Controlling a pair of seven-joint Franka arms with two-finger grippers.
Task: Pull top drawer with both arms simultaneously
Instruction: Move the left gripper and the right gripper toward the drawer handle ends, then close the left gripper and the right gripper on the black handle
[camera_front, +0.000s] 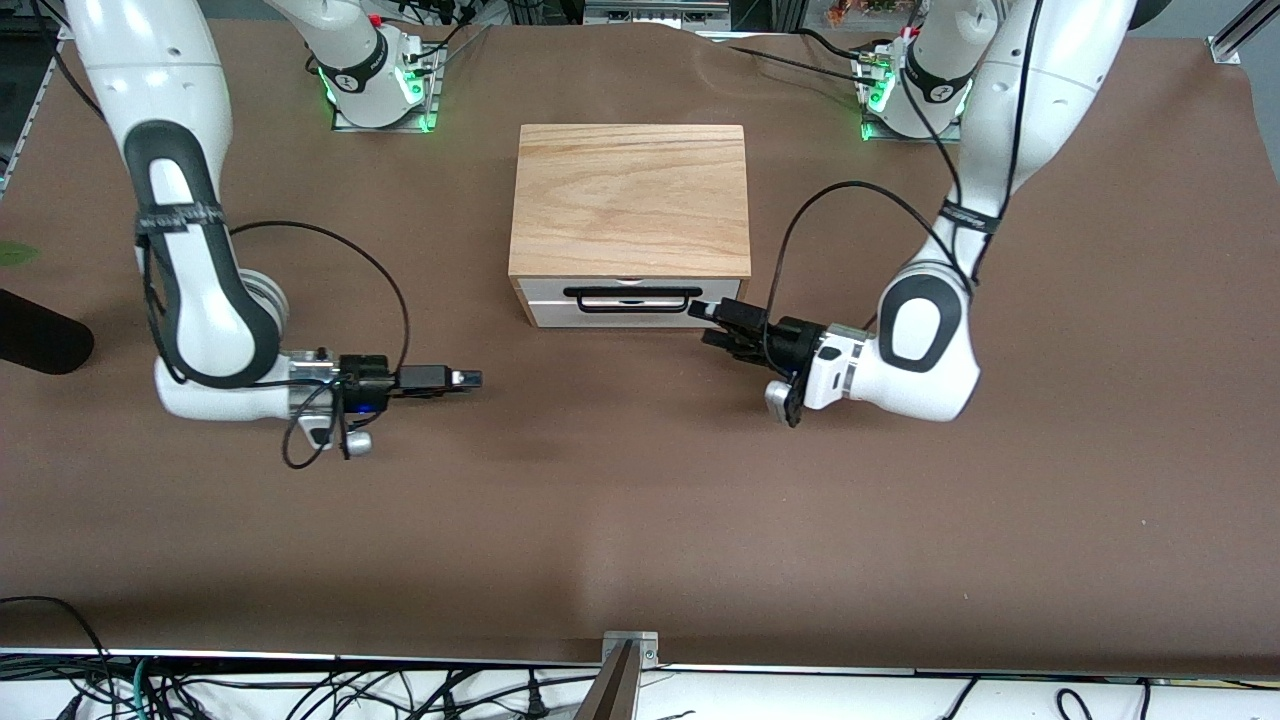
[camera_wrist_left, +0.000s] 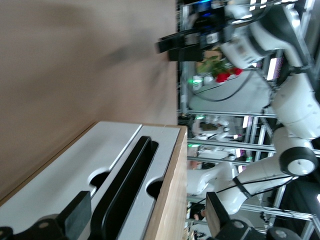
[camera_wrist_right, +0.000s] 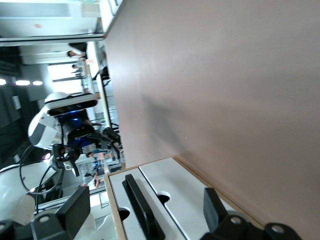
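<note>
Top drawer (camera_front: 632, 287) is sitting closed in the light-wood cabinet (camera_front: 630, 196) at the centre of the front view, just above mid-height, its white front panel facing the front camera and its black bar handle (camera_front: 632, 299) running across the panel. A second white drawer front (camera_front: 632, 316) is lying directly below it. The cabinet is resting on the brown table (camera_front: 640, 520).

Left gripper (camera_front: 718, 320) is positioned right of centre in the front view, at the handle's end toward the left arm's end of the table. Its jaws are spread apart and holding nothing; in the left wrist view the fingers (camera_wrist_left: 75, 216) are standing on either side of the handle (camera_wrist_left: 127, 187) with clear space around it.

Right gripper (camera_front: 468, 379) is hovering over bare table at lower left of the cabinet in the front view, well apart from the drawer. Its jaws are also spread and empty; the right wrist view is showing its fingers (camera_wrist_right: 212, 207) wide apart with the handle (camera_wrist_right: 142, 210) visible between them.
</note>
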